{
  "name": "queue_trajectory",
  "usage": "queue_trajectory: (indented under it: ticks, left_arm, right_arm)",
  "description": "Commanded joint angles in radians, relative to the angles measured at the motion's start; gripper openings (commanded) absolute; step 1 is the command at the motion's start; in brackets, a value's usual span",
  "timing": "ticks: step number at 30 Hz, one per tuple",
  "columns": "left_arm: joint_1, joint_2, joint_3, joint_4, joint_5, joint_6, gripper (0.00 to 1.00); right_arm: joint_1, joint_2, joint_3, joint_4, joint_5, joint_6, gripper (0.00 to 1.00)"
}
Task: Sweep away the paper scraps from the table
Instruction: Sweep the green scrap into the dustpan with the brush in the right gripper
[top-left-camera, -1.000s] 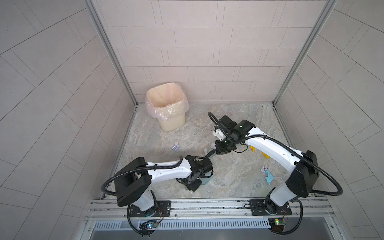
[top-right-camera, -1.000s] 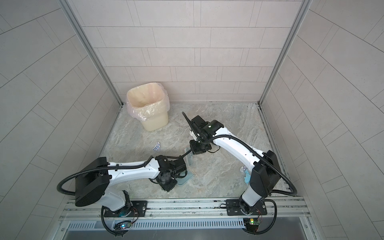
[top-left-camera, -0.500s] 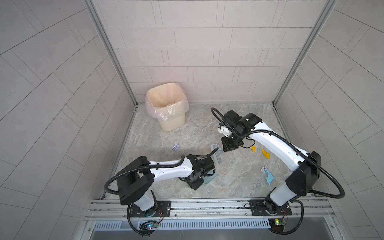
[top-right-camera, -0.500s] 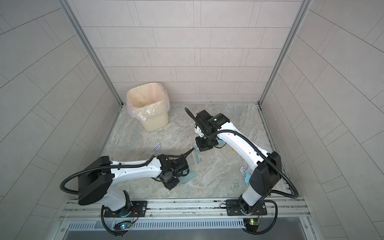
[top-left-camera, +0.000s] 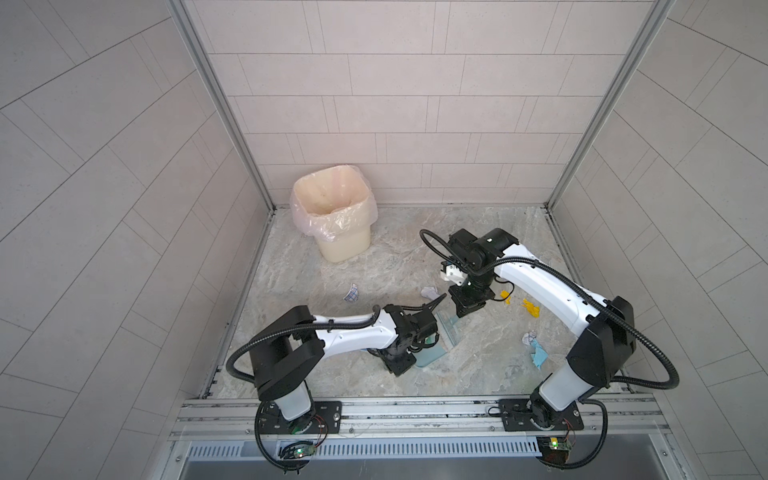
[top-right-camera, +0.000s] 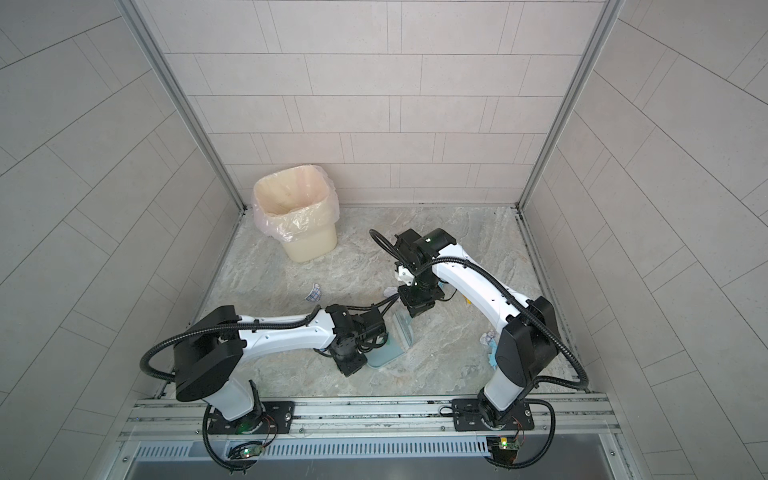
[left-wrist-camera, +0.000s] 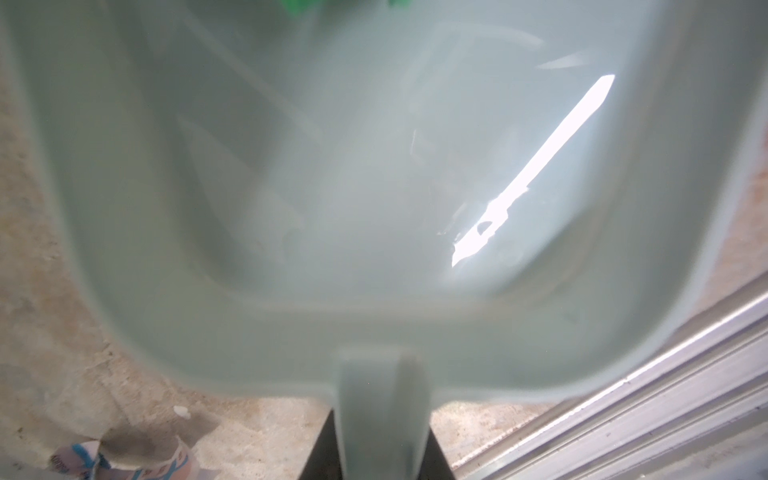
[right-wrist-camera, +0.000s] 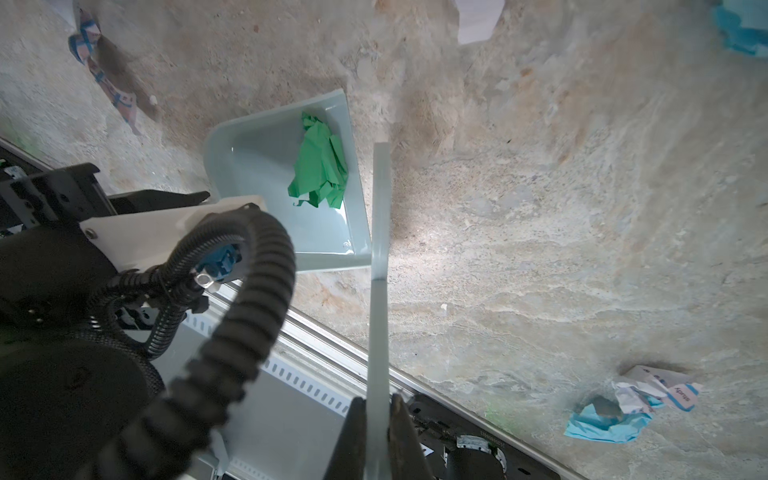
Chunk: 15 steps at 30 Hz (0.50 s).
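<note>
My left gripper (top-left-camera: 400, 362) (left-wrist-camera: 380, 457) is shut on the handle of the pale blue dustpan (top-left-camera: 430, 357) (left-wrist-camera: 374, 208), which lies on the table (top-left-camera: 374, 266). A green paper scrap (right-wrist-camera: 320, 166) lies inside the dustpan (right-wrist-camera: 266, 166). My right gripper (top-left-camera: 467, 309) (right-wrist-camera: 378, 424) is shut on the pale blue brush (top-left-camera: 451, 330) (right-wrist-camera: 379, 291), whose far end hangs beside the dustpan's open edge. Other paper scraps lie loose on the table: a grid-printed one (top-left-camera: 351, 293), a white one (top-left-camera: 430, 293), yellow ones (top-left-camera: 531, 308) and a white and light blue cluster (top-left-camera: 536, 347) (right-wrist-camera: 602, 419).
A cream bin with a plastic liner (top-left-camera: 345, 245) stands at the back left. Tiled walls close the table on three sides. A metal rail (top-left-camera: 415, 409) runs along the front edge. The left arm's cable loop (right-wrist-camera: 249, 291) lies close under the brush handle.
The right arm has carried the brush to the right and nearer the front. The left arm has shifted the dustpan a little to the right.
</note>
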Motion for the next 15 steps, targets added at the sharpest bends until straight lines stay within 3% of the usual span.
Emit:
queue_trajectory:
  ticks: [1,15]
  left_arm:
    - [0.001,0.013,0.029,-0.018,0.005,0.039,0.00]
    - [0.001,0.013,0.027,-0.016,-0.009,0.035,0.00]
  right_arm:
    - [0.003,0.010,-0.006,-0.002,-0.055,-0.015,0.00]
    - [0.020,-0.025,-0.039,0.026,-0.181,-0.001,0.00]
